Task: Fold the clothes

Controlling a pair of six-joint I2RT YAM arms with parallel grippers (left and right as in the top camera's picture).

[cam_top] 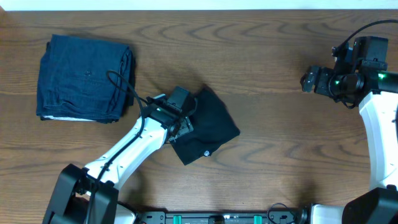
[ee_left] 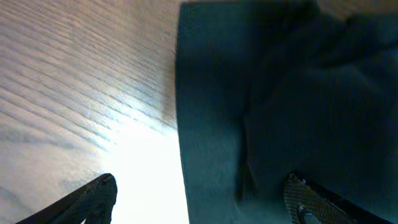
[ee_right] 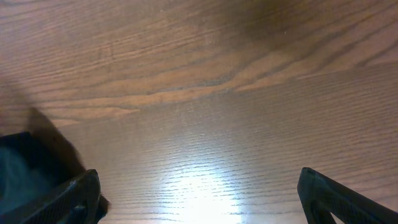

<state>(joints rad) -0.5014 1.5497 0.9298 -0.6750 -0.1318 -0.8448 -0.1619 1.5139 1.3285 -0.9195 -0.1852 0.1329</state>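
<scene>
Left pincer (ee_left: pixel 200 196) spread, straddling the edge of the one black T-shirt (cam_top: pixel 214 121): one finger over wood, one over fabric. T-shirt lies folded mid-bench (cam_top: pixel 280 43). One small white logo (cam_top: pixel 206 152) near its corner, unreadable. Right pincer (ee_right: pixel 199 193) spread over wood, far right. One stack of folded garments, blue on top, far left.

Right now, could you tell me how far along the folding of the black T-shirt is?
Mostly done: the black T-shirt lies as a compact folded bundle mid-table. In hand: the left gripper sits open across its edge, gripping nothing; the right gripper is open over the table, far off. Left: perhaps a final tidy, since the top layer looks rumpled.
</scene>
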